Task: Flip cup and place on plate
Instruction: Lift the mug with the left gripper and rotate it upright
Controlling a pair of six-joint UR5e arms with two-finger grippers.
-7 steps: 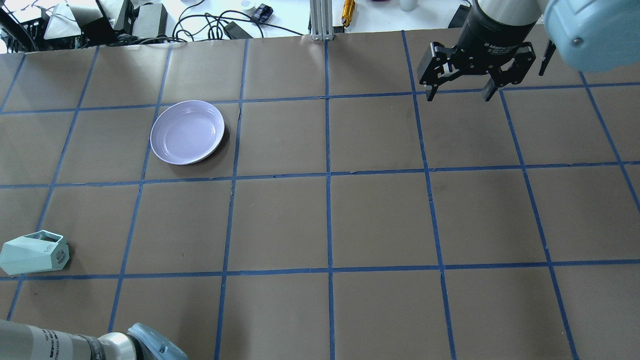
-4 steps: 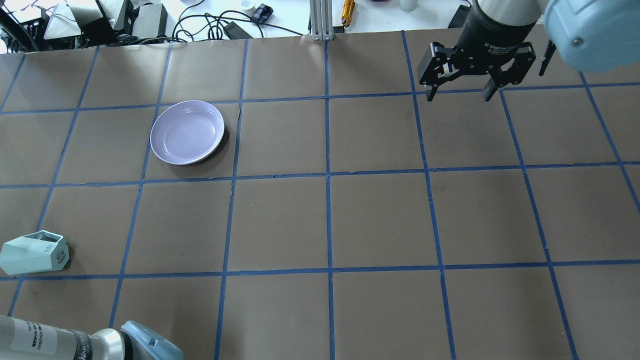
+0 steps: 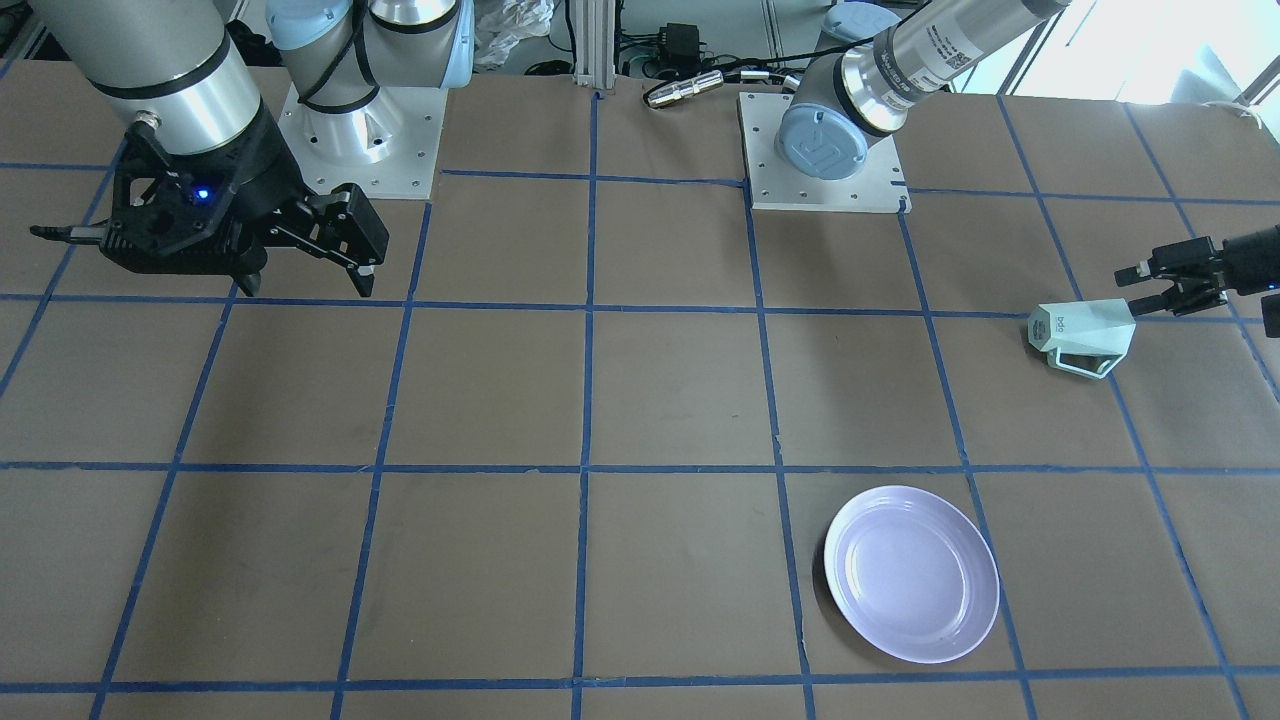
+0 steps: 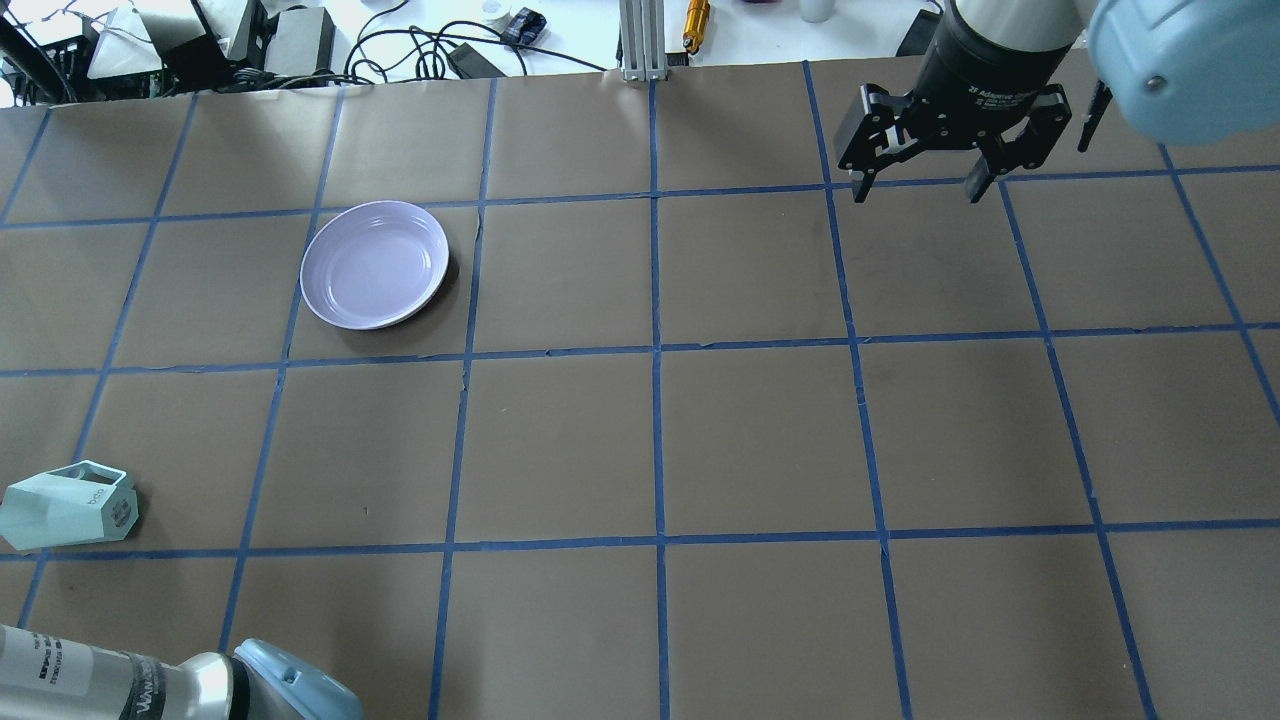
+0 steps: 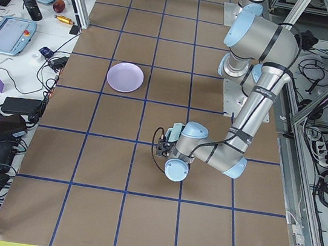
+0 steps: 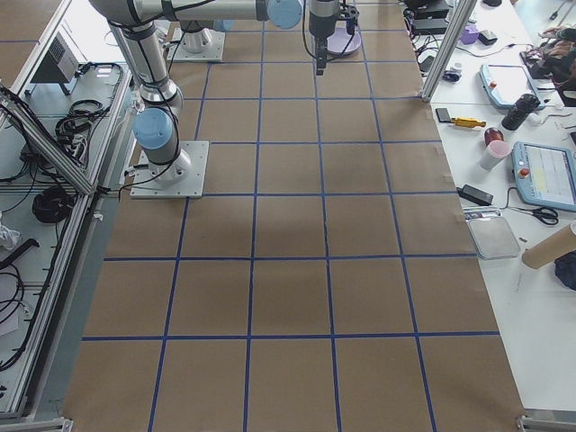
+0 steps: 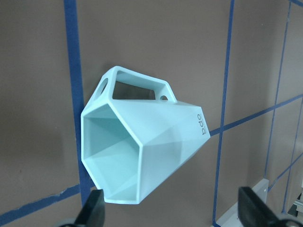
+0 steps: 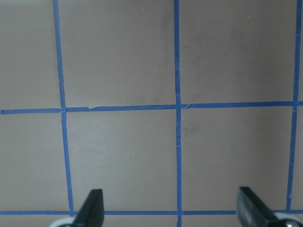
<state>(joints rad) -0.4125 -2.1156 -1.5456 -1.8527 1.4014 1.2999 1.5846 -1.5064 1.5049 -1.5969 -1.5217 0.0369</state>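
The mint-green cup [image 4: 70, 505] lies on its side near the table's left edge. Its base points toward the table's middle and its open mouth toward my left gripper [image 3: 1142, 285]. That gripper is open and empty, still a little above the cup and just short of its rim. In the left wrist view the cup [image 7: 142, 146] fills the middle, mouth toward the camera, ahead of the open left gripper [image 7: 173, 213]. The lavender plate [image 4: 375, 263] sits empty, farther out and to the right of the cup. My right gripper [image 4: 918, 192] hangs open and empty above the far right of the table.
Brown paper with a blue tape grid covers the table [image 4: 660, 440]. Cables, boxes and a metal post [image 4: 640, 40] lie beyond the far edge. My left arm's elbow [image 4: 290, 690] shows at the near left corner. The arm bases [image 3: 820, 150] stand at the robot's side.
My left arm's elbow has shifted slightly at the overhead view's lower left. The cup, plate and right gripper have not moved.
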